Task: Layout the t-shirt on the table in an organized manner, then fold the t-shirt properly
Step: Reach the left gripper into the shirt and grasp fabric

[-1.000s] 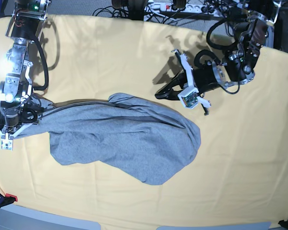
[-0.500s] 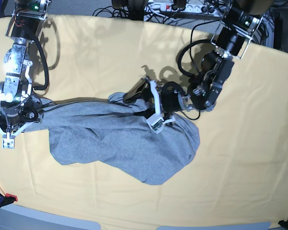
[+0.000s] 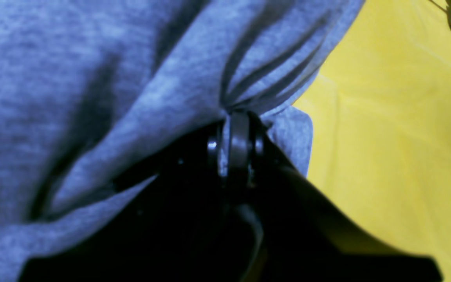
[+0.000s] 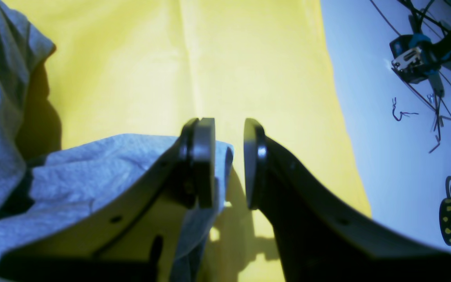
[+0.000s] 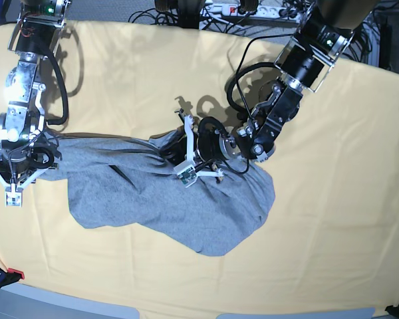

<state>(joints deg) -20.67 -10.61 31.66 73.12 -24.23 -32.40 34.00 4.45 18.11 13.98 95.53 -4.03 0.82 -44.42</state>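
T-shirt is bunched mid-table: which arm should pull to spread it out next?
Left. The left gripper is clamped on a pinched fold of the t-shirt at its upper edge, ready to pull. The right gripper stands open, cloth beside one finger only.

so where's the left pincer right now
In the base view the left pincer is near the table's middle, shut on a bunched fold at the far edge of the t-shirt; the wrist view shows fabric puckering out from it.

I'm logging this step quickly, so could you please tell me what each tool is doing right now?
Left tool: shut on a bunched fold of the t-shirt.
Right tool: open; shirt corner beside one finger, nothing clamped.
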